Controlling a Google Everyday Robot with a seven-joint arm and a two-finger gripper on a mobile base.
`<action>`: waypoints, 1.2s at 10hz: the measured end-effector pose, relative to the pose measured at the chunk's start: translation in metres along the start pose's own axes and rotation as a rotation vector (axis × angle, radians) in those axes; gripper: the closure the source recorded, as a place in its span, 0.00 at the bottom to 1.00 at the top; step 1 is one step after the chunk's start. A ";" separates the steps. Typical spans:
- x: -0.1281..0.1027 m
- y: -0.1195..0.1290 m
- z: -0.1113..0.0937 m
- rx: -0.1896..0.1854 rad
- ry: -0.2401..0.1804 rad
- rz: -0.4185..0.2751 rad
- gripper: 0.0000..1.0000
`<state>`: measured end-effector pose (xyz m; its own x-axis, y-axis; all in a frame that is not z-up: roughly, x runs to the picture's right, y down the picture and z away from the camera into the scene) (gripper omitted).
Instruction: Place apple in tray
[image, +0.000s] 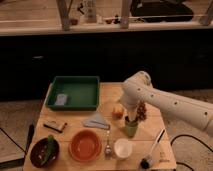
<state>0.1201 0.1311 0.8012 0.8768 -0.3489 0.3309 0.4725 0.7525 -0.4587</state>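
My gripper (129, 114) hanging low over wooden table (73, 120), just right of apple (118, 111); grip state not discernible. Apple sitting on table, outside green tray (80, 92), near its right front corner.

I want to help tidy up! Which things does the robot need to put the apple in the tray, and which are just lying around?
Needed: apple, tray, end effector beside the apple, just above the green cup.
Lying about: green cup, orange bowl, white cup, dark bowl, fork, grapes.
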 end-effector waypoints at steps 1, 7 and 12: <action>-0.001 0.000 0.000 -0.002 0.000 -0.001 0.20; -0.003 -0.001 -0.008 -0.005 0.014 0.004 0.20; -0.007 -0.010 -0.019 -0.011 0.027 -0.008 0.20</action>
<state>0.1114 0.1154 0.7879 0.8749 -0.3699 0.3126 0.4805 0.7435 -0.4651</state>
